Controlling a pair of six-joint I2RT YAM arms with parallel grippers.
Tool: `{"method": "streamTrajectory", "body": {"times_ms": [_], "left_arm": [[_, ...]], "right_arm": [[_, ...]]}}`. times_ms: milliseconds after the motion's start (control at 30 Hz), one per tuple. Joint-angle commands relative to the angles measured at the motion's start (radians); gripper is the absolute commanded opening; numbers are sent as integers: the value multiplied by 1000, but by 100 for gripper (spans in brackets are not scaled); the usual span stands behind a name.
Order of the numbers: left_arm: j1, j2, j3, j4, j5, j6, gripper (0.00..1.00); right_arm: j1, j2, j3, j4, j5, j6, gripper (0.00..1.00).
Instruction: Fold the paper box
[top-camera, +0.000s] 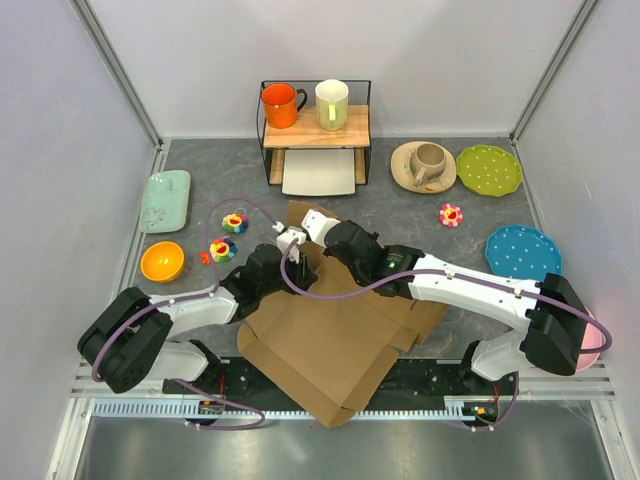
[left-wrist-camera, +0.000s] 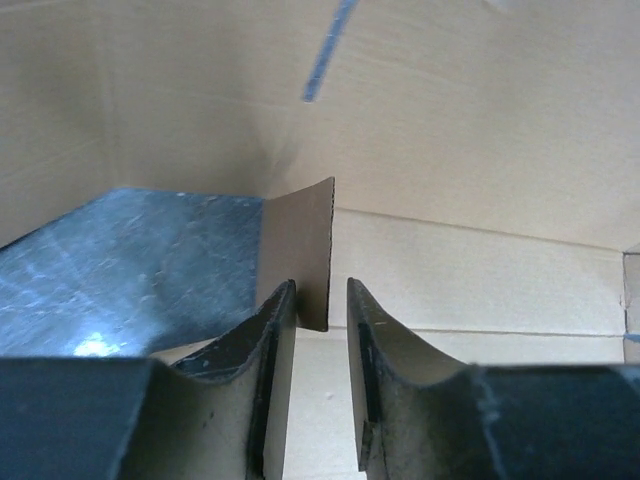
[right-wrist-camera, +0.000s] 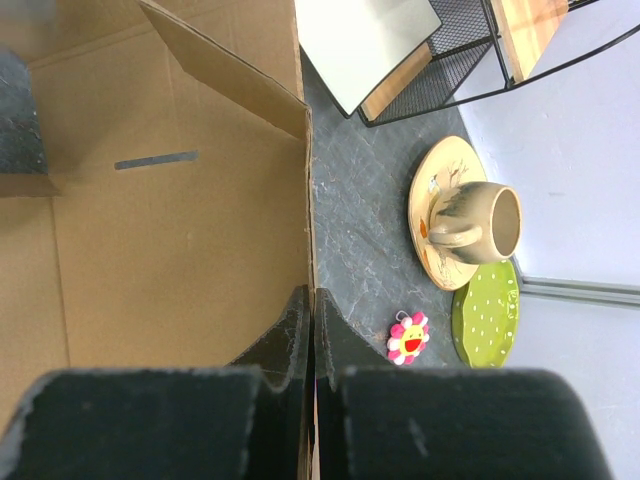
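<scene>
Grey stone-look surface (top-camera: 400, 205) inside white walls, and the paper box (top-camera: 330, 340) lies at the near middle of it, between my two arms. It is mostly flat, with its far flaps raised.

The right gripper (right-wrist-camera: 311, 295) is pinched tight on the edge of an upright wall of the box. The left gripper (left-wrist-camera: 322, 292) has its fingers only narrowly apart. A small flap (left-wrist-camera: 300, 250) stands in that gap, beside the left finger and clear of the other.

As I judge it, the step in hand is raising a corner. I would hold the right pinch steady so the wall stays upright. Then I would close the left fingers on the flap and turn it inward along its crease. Slow and square to the crease is best, since a twist could buckle the cardboard or pull it out of the right pinch.

Counting the rest:
- One wire shelf (top-camera: 352, 127).
- Two mugs on it, an orange mug (top-camera: 280, 105) and a cream mug (top-camera: 332, 103).
- One white tray (top-camera: 320, 175) beneath.
- One tan cup (top-camera: 430, 160), on a tan plate (top-camera: 403, 175).
- One green plate (top-camera: 490, 170) and one blue plate (top-camera: 522, 250), so three plates.
- One pink rim (top-camera: 603, 348) by the right arm's base, which I cannot identify.
- Three flower toys (top-camera: 235, 221).
- One orange bowl (top-camera: 162, 261).
- One mint tray (top-camera: 165, 200).
</scene>
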Motion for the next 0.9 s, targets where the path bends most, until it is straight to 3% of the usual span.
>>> {"method": "streamTrajectory", "body": {"times_ms": [0,133,333,700,867], "left_arm": [[-84,16,-9,141,-100,120,39],[-160,74,17,143,-149,138,43],[-174,78,20,143,-186,123,44],[-174,-235,174,-178,-448,140,57],[-153,-290,195,-160,-458,103,61]], "right_arm": [[8,-2,11,33,4,22,0],[7,-3,8,33,4,24,0],[8,-17,-6,36,6,24,0],[7,-28,-6,39,21,13,0],[5,-23,-4,41,21,16,0]]}}
